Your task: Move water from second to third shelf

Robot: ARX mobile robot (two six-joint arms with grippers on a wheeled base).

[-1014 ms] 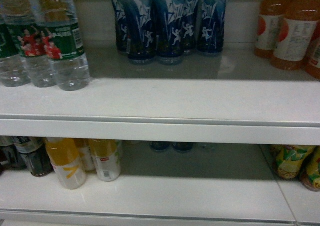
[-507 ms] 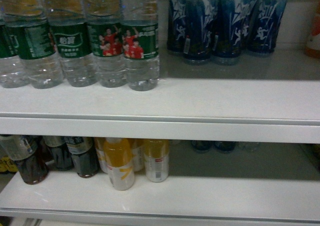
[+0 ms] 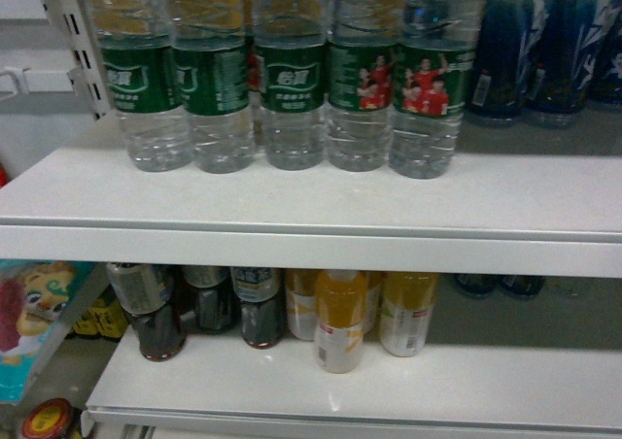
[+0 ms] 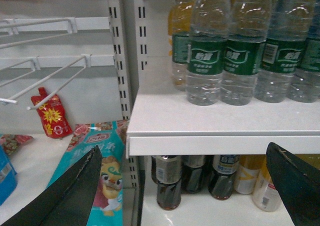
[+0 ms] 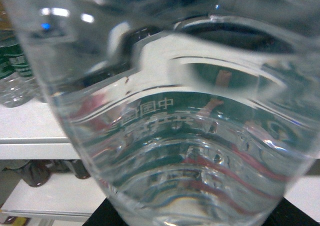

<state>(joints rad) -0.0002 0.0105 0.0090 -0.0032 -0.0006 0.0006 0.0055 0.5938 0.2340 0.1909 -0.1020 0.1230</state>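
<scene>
At the far left we see a slotted upright post (image 3: 70,31) and, below it beside the lower shelf's left end, a bright snack bag (image 3: 34,322) with a cartoon face. In the left wrist view, wire hooks (image 4: 50,78) jut out left of the post, with a red sachet (image 4: 50,117) hanging under them. The left gripper (image 4: 185,153) is spread wide with nothing between its dark fingers (image 4: 75,186), which frame the bottom corners of that view. On the upper shelf (image 3: 311,211), a row of water bottles (image 3: 292,89) with green labels stands from near the left end to past the middle, set back from the front edge and touching one another, with more behind. To their right, at the back of the same shelf, stand dark blue bottles (image 3: 544,50). On the lower shelf (image 3: 292,386), dark tea bottles (image 3: 209,303) stand at the left end, orange-yellow juice bottles (image 3: 340,322) just beside them toward the middle, and small dark bottles (image 3: 501,286) far back on the right. In the right wrist view, one water bottle (image 5: 175,136) fills nearly everything, pressed up close to the camera and blocking the shelves behind it. Only dark edges of the right gripper (image 5: 200,220) show at the bottom, and we cannot tell whether its jaws clamp the bottle.
</scene>
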